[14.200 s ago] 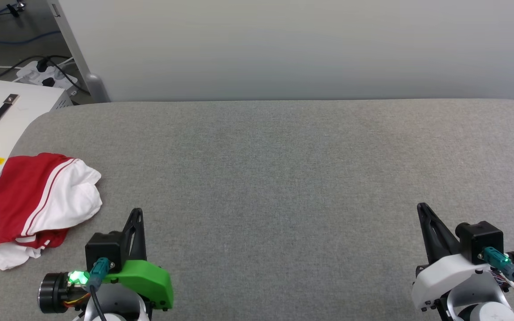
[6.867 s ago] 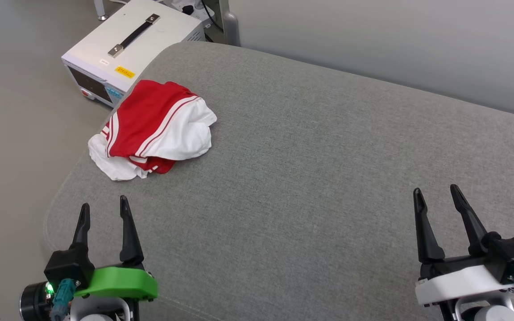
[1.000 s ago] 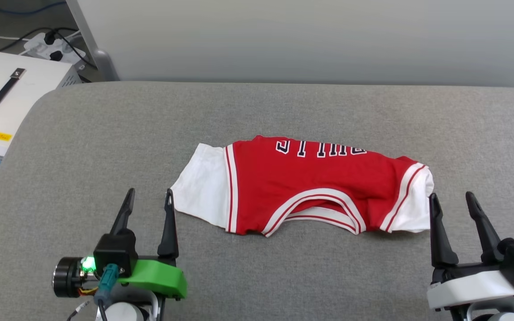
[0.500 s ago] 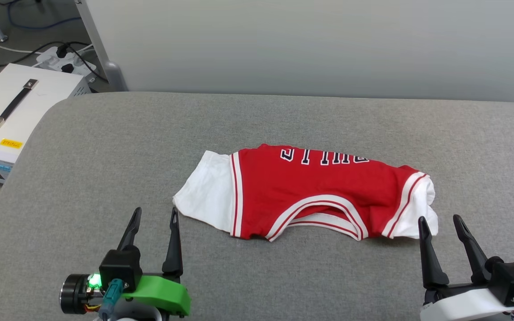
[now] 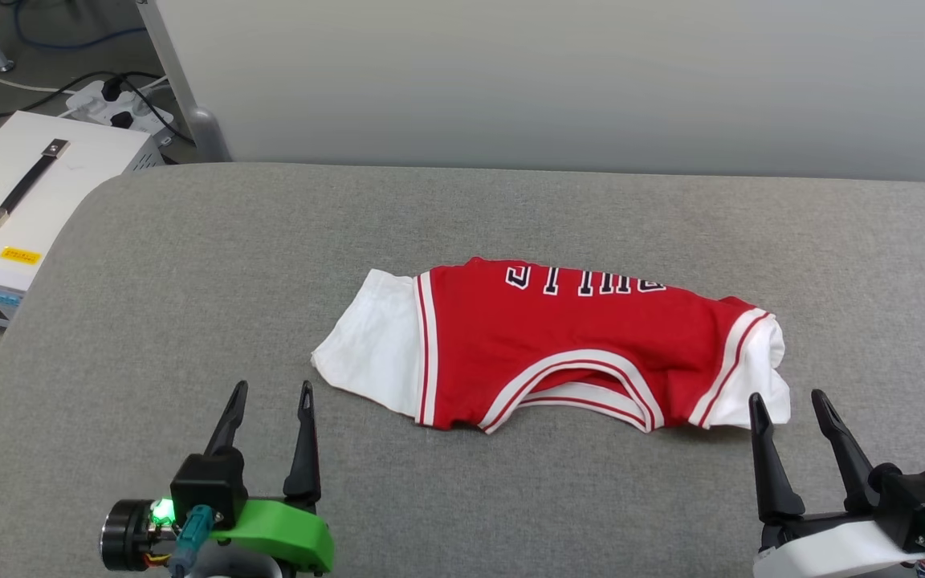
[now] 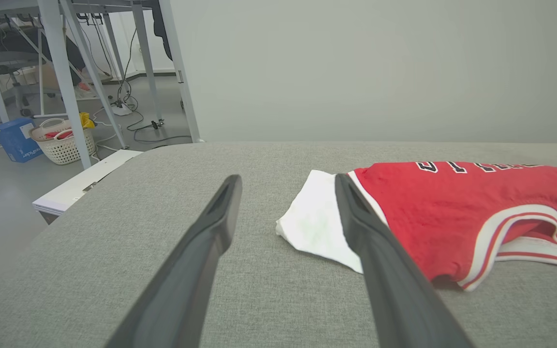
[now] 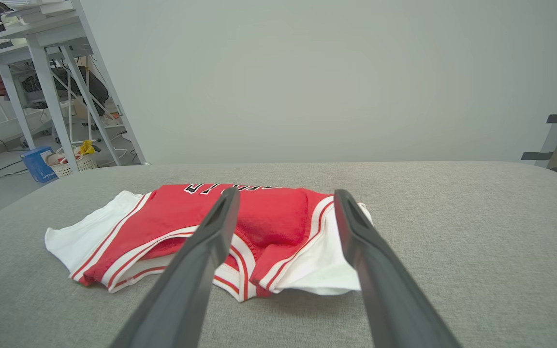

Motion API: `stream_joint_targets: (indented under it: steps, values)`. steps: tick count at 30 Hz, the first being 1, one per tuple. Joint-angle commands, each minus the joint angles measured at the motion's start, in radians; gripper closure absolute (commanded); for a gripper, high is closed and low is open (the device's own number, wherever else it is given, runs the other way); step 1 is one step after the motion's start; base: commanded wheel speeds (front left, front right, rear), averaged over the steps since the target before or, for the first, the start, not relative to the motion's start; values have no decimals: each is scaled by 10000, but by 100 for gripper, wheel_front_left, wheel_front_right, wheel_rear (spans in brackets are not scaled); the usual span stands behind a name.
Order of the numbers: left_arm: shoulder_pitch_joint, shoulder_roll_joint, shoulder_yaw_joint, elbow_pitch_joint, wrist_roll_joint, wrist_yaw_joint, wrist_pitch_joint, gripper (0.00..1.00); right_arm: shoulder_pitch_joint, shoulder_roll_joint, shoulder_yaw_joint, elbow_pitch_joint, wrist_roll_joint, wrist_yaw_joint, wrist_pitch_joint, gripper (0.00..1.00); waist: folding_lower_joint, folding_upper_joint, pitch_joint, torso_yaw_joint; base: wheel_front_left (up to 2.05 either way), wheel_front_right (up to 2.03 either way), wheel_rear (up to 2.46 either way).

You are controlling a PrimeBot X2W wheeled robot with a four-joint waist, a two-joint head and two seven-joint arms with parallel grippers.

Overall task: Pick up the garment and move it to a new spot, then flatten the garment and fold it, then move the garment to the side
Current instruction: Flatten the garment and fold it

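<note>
The garment (image 5: pixel 559 337) is a red jersey with white sleeves and striped trim, lying folded across the middle of the grey surface (image 5: pixel 189 265), collar toward me and black lettering along its far edge. My left gripper (image 5: pixel 272 391) stands open just short of the white left sleeve (image 6: pixel 315 220), holding nothing. At the lower right, my right gripper (image 5: pixel 788 399) is open too, its tips close to the white right sleeve (image 7: pixel 324 261) without touching it. The jersey (image 7: pixel 259 217) sits ahead between the right fingers (image 7: pixel 356 232).
A white case with a black handle (image 5: pixel 21 193) stands on the floor past the surface's left edge, with a power strip and cables (image 5: pixel 109 108) behind it. A pale wall panel (image 5: pixel 559 80) rises behind the surface. Table legs and a basket (image 6: pixel 63 142) sit far left.
Earlier the jersey lay bunched at the left edge; now it is spread in the middle. In the last second my left gripper shifted slightly left, away from the sleeve.
</note>
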Motion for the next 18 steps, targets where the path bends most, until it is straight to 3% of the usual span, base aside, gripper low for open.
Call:
stream_joint_targets:
  steps: [1, 6, 13, 18]
  values:
    - [-108, -19, 102, 15, 89, -94, -59, 0, 66, -10, -1, 14, 55, -7, -92, 0, 1, -1, 27, 9, 0, 0, 0]
    - [-1155, 240, 278, 243, 98, -657, -59, 0, -82, -10, -37, -1, 2, -7, -92, 0, 1, -1, 148, 52, 0, 0, 0]
    - [-3718, 1177, -241, 1468, 169, -1280, -5, 0, -443, -10, 11, -75, -87, -7, -92, 0, 1, -1, 547, -51, 0, 0, 0]
    - [-5566, 1847, -1080, 2513, -547, -1407, 1225, 0, -634, -10, 64, -157, -125, -7, -92, 0, 1, -1, 911, -223, 0, 0, 0]
